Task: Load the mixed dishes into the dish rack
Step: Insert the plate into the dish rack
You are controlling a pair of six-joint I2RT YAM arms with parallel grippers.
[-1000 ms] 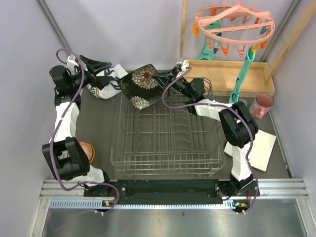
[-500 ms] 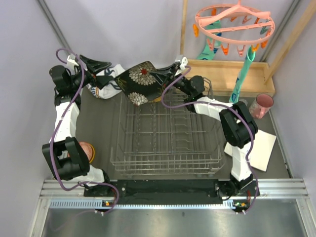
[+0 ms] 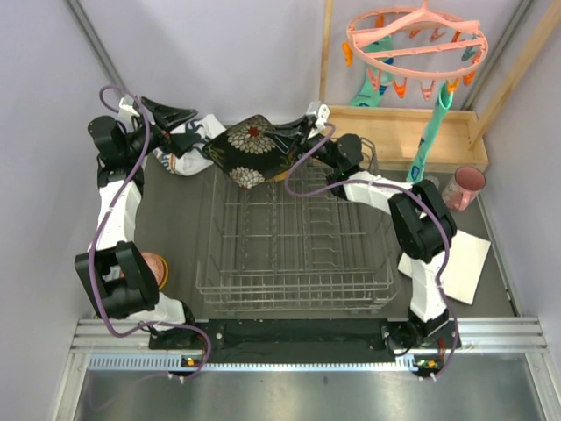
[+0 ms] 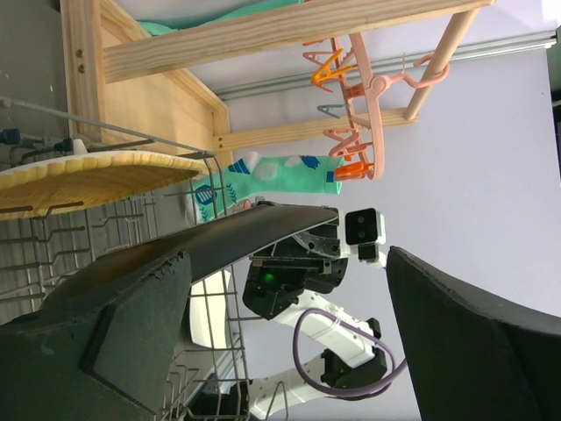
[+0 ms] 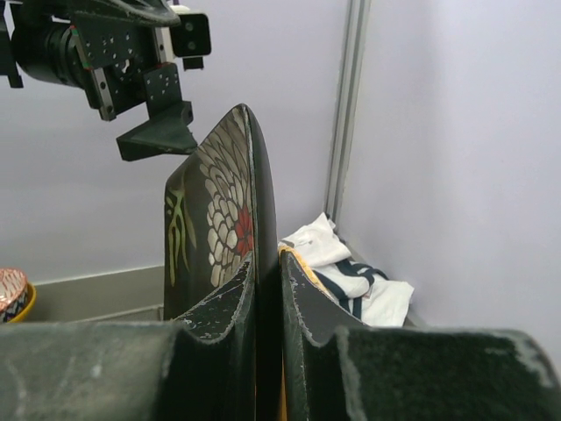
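Note:
My right gripper (image 3: 294, 139) is shut on the edge of the black floral square plate (image 3: 248, 149) and holds it tilted above the far left corner of the dish rack (image 3: 294, 282). In the right wrist view the fingers (image 5: 219, 307) clamp the plate (image 5: 219, 210) edge-on. My left gripper (image 3: 173, 114) is open and empty, just left of the plate; its jaws stand wide apart in the left wrist view. The yellow plate (image 4: 88, 180) stands in the rack. The pink cup (image 3: 465, 187) and the pale plate (image 3: 465, 263) are at the right. A patterned bowl in an orange bowl (image 3: 154, 267) sits at the left.
A white cloth with black print (image 3: 188, 140) lies behind the rack's left corner. A wooden tray (image 3: 408, 132) stands at the back right. A pink peg hanger (image 3: 416, 39) with teal socks (image 3: 429, 132) hangs above it. Walls close in on both sides.
My right gripper has lifted the black floral plate up and back from the rack's far edge, turning it flatter. The left arm has stayed still.

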